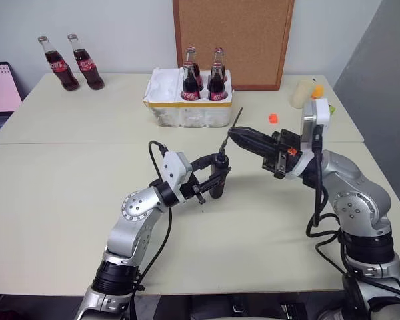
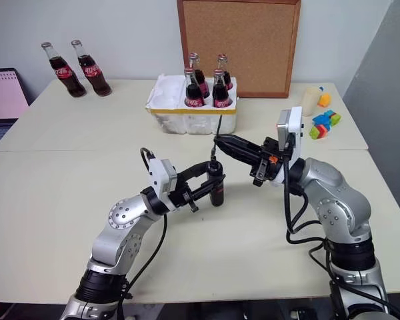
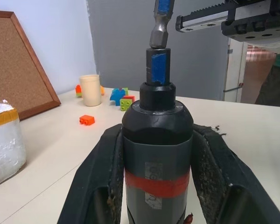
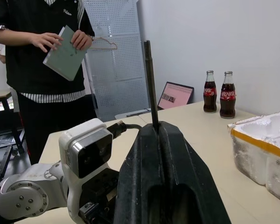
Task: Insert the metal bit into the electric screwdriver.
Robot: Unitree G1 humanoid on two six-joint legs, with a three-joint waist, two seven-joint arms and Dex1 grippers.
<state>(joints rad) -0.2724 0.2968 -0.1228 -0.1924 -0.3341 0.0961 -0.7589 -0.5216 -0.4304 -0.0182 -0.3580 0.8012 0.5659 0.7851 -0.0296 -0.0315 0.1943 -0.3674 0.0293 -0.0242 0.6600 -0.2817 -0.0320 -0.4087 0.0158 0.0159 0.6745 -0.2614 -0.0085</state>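
Nearest, the left gripper (image 1: 217, 179) clamps the electric screwdriver (image 1: 219, 175) upright above the table's (image 1: 67, 200) middle, arm bent inward. Right gripper (image 1: 235, 135), reaching leftward, pinches the metal bit (image 1: 232, 131), whose lower end hovers just over the socket. Insertion is in hand; next, I judge, align and lower it straight in.

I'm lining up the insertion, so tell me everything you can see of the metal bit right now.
The metal bit is a thin, straight, grey metal rod with blue marking near its lower end. The right gripper, shut, pinches it partway along, so it sticks out both sides of the fingers, tilted a little from upright. Its lower end hangs just over the blue-marked tip of the screwdriver, which the left gripper holds upright; whether it has entered the socket cannot be told.
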